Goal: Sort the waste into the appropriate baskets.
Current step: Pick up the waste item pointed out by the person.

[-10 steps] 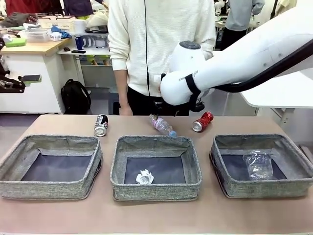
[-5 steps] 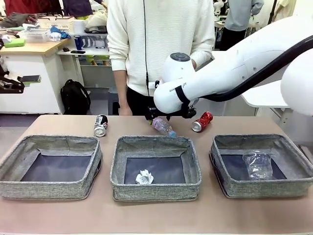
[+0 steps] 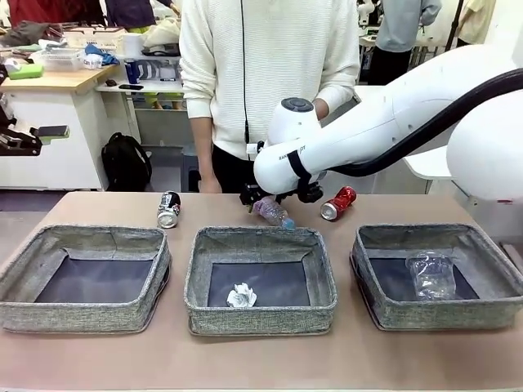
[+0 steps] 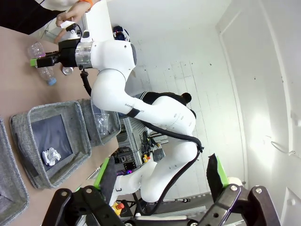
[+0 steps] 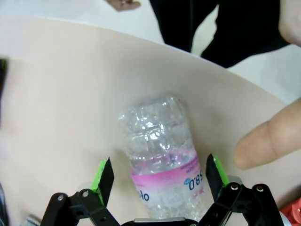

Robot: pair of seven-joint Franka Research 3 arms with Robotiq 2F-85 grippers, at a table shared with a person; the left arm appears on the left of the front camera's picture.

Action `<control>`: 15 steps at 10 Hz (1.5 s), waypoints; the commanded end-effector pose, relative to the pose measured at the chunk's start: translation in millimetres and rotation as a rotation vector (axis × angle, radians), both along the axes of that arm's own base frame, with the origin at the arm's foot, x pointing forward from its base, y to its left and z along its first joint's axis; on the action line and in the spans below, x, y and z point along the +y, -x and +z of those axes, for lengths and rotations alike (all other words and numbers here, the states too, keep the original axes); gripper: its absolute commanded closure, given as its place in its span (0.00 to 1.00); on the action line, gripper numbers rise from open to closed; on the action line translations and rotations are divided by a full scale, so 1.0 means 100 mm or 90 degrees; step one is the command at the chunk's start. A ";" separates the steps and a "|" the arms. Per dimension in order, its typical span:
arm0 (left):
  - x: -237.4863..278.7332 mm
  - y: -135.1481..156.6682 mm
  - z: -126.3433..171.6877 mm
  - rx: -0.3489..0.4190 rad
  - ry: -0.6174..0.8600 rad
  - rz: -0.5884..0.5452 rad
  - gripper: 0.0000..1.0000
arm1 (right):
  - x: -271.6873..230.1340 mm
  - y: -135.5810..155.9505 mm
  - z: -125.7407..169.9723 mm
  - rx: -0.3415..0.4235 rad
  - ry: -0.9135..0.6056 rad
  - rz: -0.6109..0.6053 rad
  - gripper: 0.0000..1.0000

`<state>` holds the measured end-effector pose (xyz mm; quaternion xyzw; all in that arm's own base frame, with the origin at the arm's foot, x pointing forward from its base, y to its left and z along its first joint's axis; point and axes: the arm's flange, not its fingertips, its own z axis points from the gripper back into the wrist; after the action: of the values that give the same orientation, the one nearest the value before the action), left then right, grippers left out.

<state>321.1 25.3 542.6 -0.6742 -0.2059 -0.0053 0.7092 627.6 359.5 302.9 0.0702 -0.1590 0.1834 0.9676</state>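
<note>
Middle basket [image 3: 260, 238] holds paper ball [image 3: 242, 295], right basket [image 3: 433, 233] cup [image 3: 431, 274], left pincer [image 4: 159, 174], right pincer [image 5: 159, 175] open

A person [image 3: 270, 73] in a cream sweater stands at the far edge of the beige table [image 3: 261, 363]. A black backpack [image 3: 127, 161] rests on the floor [image 3: 167, 175] beside a white cabinet [image 3: 49, 159].

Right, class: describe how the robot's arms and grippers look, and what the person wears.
The right arm is white with rounded joints, a black band, dark lettering and a black cable along it. The left gripper and right gripper are black with green pads. The person wears a cream ribbed sweater.
</note>
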 end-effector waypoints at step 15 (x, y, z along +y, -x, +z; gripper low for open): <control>0.01 0.03 0.02 -0.002 0.000 -0.006 0.00 | -0.07 -0.04 0.11 0.053 -0.011 0.014 1.00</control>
<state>321.1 25.3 542.6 -0.6742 -0.2059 -0.0053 0.7092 632.3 359.8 305.3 0.0737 -0.1290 0.1769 0.9730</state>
